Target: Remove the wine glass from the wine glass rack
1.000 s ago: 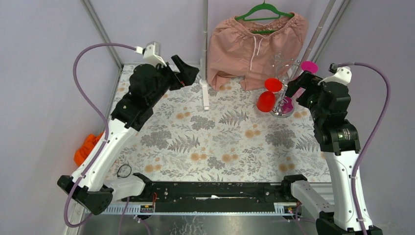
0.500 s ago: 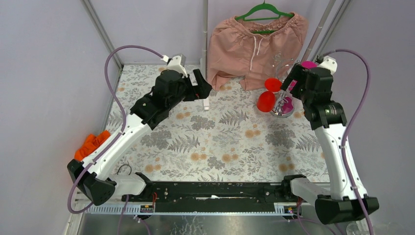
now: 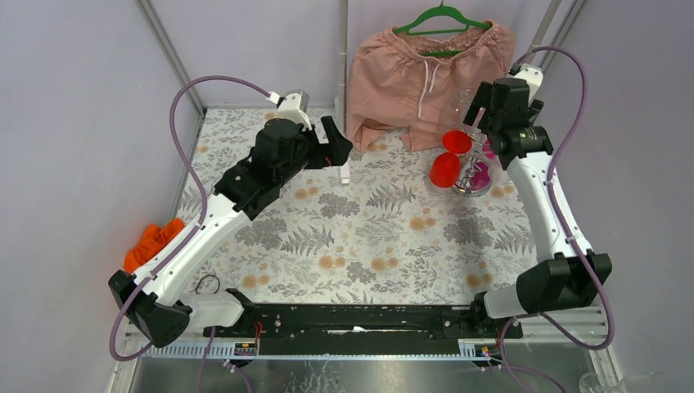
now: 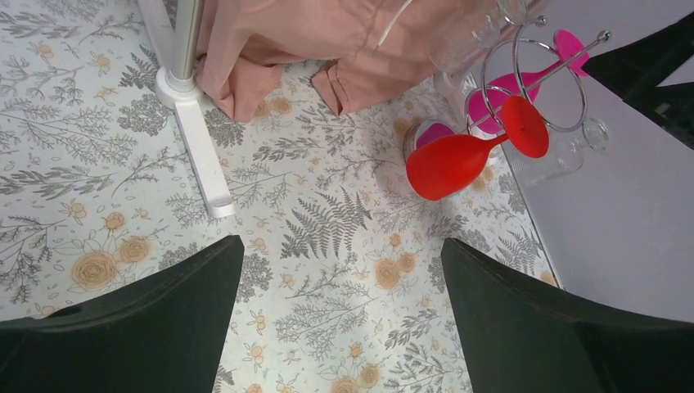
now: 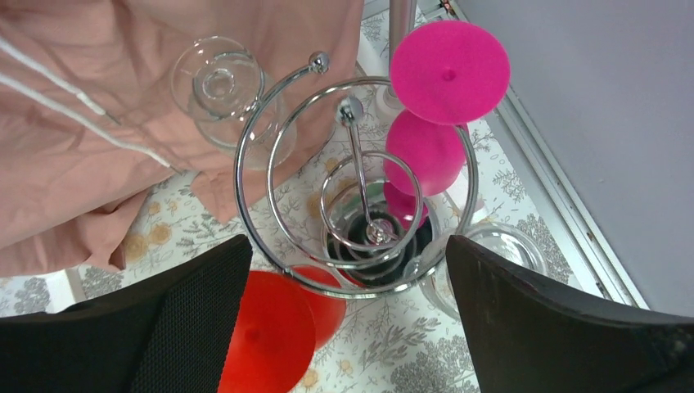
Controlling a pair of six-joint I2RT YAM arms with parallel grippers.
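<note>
The chrome wine glass rack [image 3: 472, 187] stands at the back right of the table. Red [image 3: 445, 169], pink and clear wine glasses hang on it upside down. My right gripper [image 3: 479, 104] is open and empty, straight above the rack. In the right wrist view the rack's post [image 5: 358, 168] lies between my open fingers [image 5: 344, 246], with the red glass [image 5: 270, 332] at lower left, the pink glass [image 5: 448, 72] at top right, and clear glasses [image 5: 221, 82] at top left and lower right. My left gripper [image 3: 337, 144] is open and empty, well left of the rack; its view [image 4: 340, 246] shows the red glass [image 4: 450, 164].
Pink shorts [image 3: 425, 70] on a green hanger hang at the back, just behind and left of the rack. A white stand foot [image 3: 344, 164] with a grey pole sits at back centre. An orange cloth [image 3: 147, 246] lies at the left edge. Grey walls close in on the right.
My right gripper has come down and moved back, from beside the rack to right above it. My left arm came down a little, then held still.
</note>
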